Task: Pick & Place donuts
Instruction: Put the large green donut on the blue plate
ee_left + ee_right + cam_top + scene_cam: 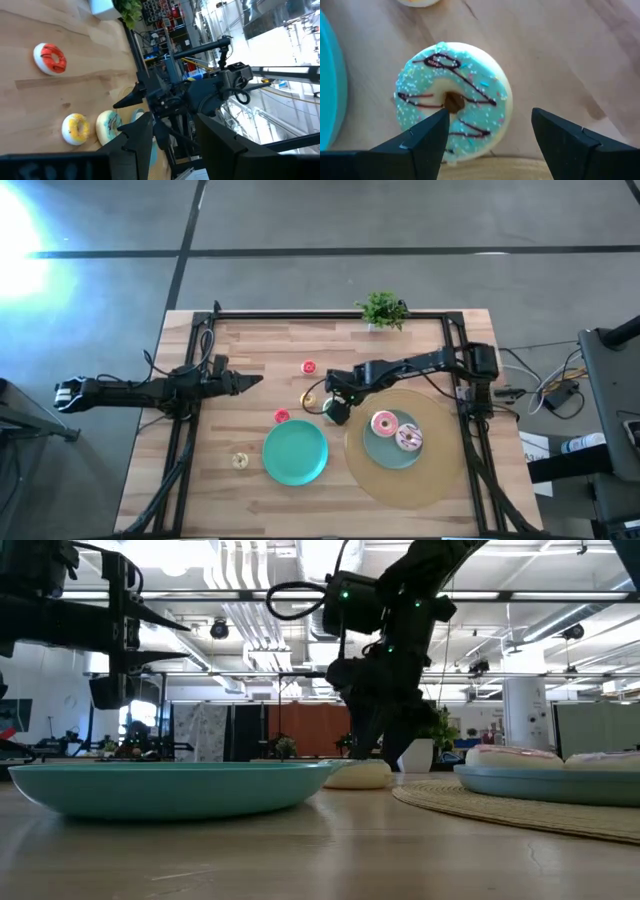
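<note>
A green-white frosted donut [452,102] lies flat on the table, between a teal plate [295,452] and a round woven mat [440,470]. My right gripper [487,125] hangs open just above it. One finger stands over the frosting near the hole and the other beyond the rim. I see no touch. This gripper also shows in the high view [335,406] and the low view [385,755]. A pink donut [384,423] and a white donut [409,440] lie on a second teal plate [385,452] on the mat. My left gripper [247,383] is open and empty at the table's left.
Small donuts lie loose on the wood: a red one [308,367], a yellow one [308,399], a second red one [282,416] and a cream one [240,461]. A potted plant [381,310] stands at the far edge. A black frame runs along the table's sides.
</note>
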